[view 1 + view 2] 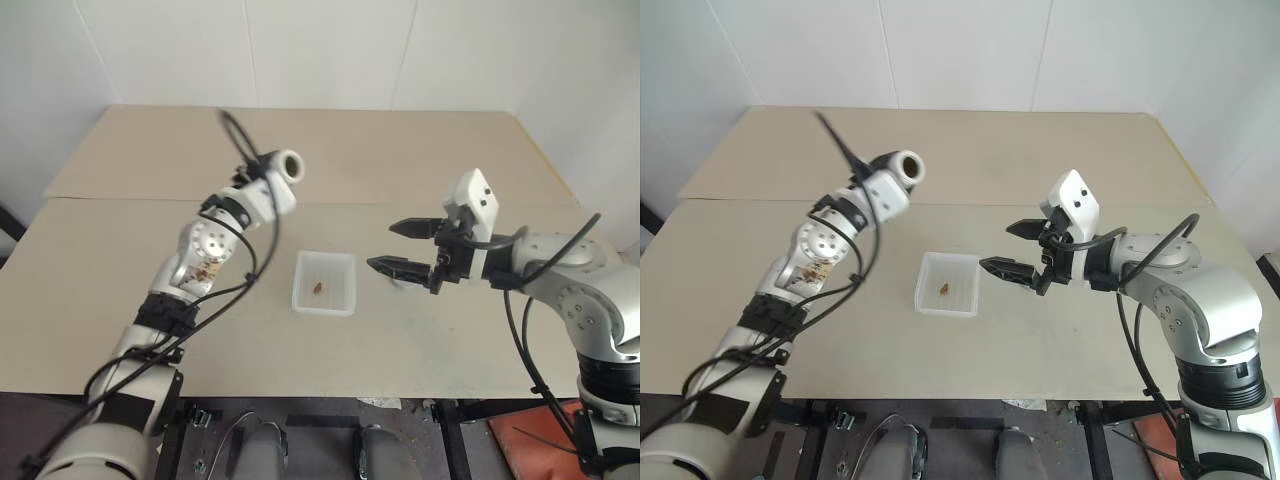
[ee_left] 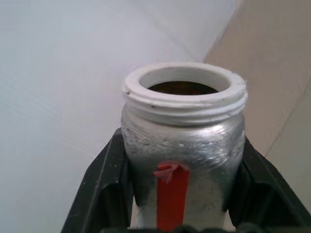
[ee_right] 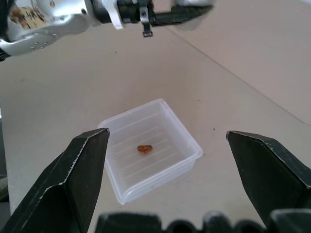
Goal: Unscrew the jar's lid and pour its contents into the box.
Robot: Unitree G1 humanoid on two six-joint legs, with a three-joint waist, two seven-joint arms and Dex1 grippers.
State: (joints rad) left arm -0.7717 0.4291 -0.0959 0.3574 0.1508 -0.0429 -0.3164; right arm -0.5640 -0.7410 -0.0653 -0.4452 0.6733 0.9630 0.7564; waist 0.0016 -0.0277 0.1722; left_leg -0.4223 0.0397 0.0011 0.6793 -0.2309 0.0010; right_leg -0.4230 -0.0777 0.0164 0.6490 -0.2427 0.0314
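desk (image 1: 420, 150): wide, pale and bare around the work area — a dropped jar would likely roll a long way across it, so a slip here would probably cost a full re-grasp.

left hand (image 2: 182, 194): clenched on the jar, one black finger on each side of its body, raised above the desk behind and to the left of the box. The risk I see is the smooth round wall twisting or sliding between the two fingers if the wrist turns sharply.

right hand (image 1: 400, 247): released, fingers spread wide and empty, hovering just to the right of the box. Any sweep inward could knock the light box off its spot.

box (image 1: 325, 283): sits flat on the desk between the two arms, shallow-walled; a nudge would probably tip or shift it and spill what lies inside.

jar (image 1: 288, 165): lid off, white threaded neck open, mouth tipped to the right, toward the box's side. I cannot tell whether anything remains inside — if something does, tipping it here would drop it on the desk, not into the box.

contents (image 3: 144, 149): a tiny reddish-brown piece already lying on the ridged bottom of the box — light enough to bounce out if the box is jolted.
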